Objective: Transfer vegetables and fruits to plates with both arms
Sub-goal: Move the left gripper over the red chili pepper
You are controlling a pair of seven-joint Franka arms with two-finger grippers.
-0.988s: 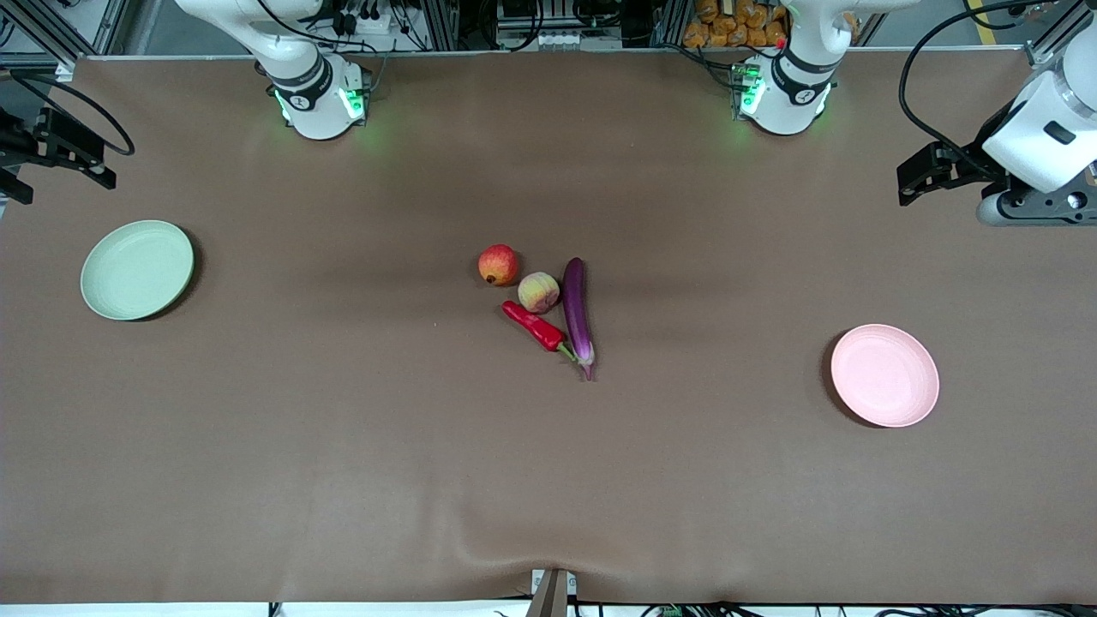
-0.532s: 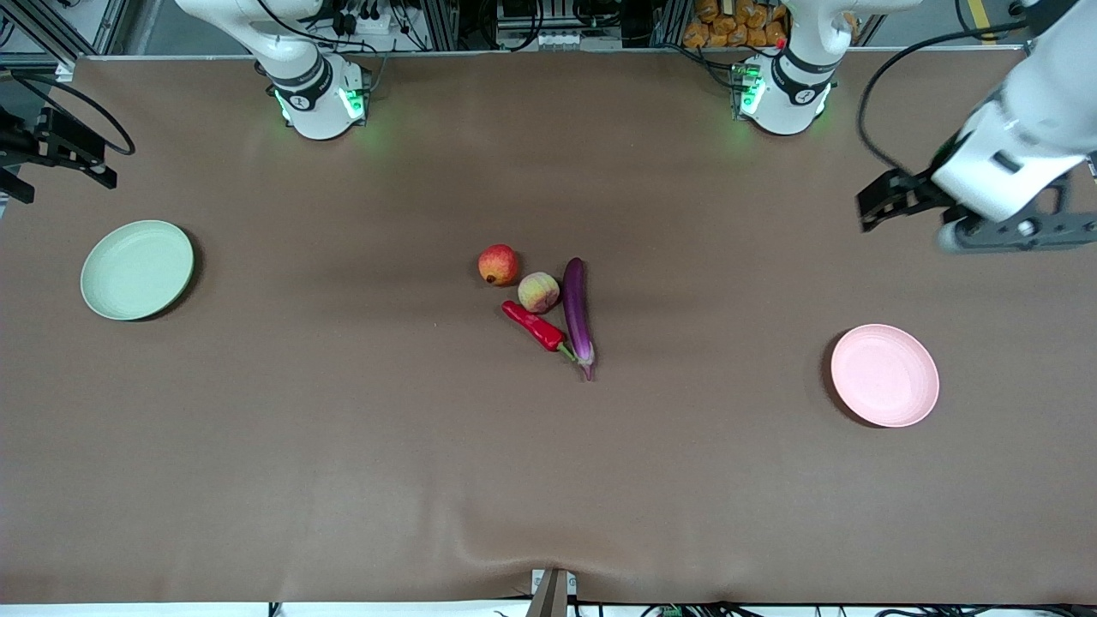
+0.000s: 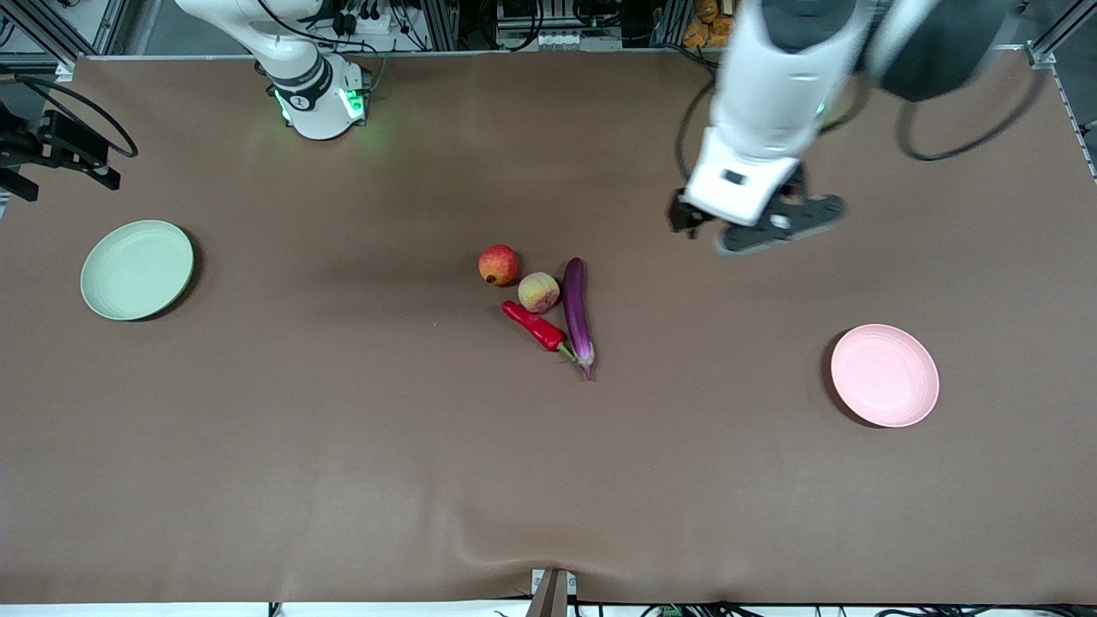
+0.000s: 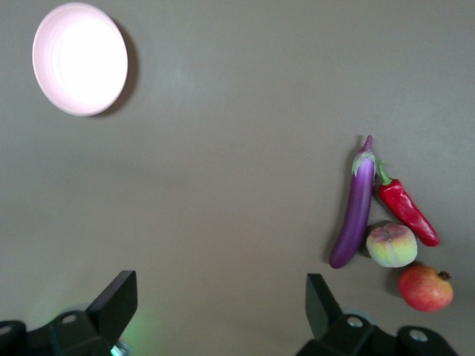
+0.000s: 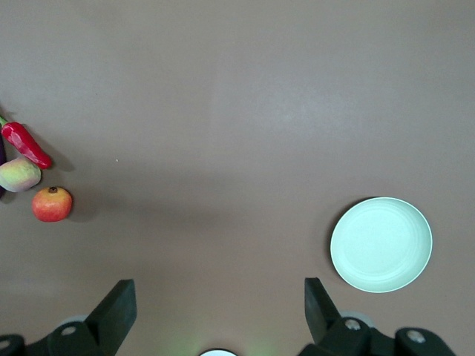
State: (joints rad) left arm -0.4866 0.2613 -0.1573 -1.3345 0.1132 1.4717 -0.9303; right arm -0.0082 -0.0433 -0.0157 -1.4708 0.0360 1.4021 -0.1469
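Evidently reaching for the clustered eggplant (image 3: 577, 308), chili (image 3: 535, 326), peach (image 3: 538, 292) and pomegranate (image 3: 498, 264) mid-table, the left gripper (image 3: 686, 216) hung nearby, jaws apart; the right gripper (image 5: 215, 311) waited, likewise spread, plates empty.

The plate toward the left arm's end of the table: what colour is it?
Pale pink. The plate is plain, with no pattern, and shows best in the front view.

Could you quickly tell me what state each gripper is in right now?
Left gripper: open, holding nothing, up over the table between the eggplant and the pink plate.
Right gripper: open, holding nothing, waiting above the table near the green plate.
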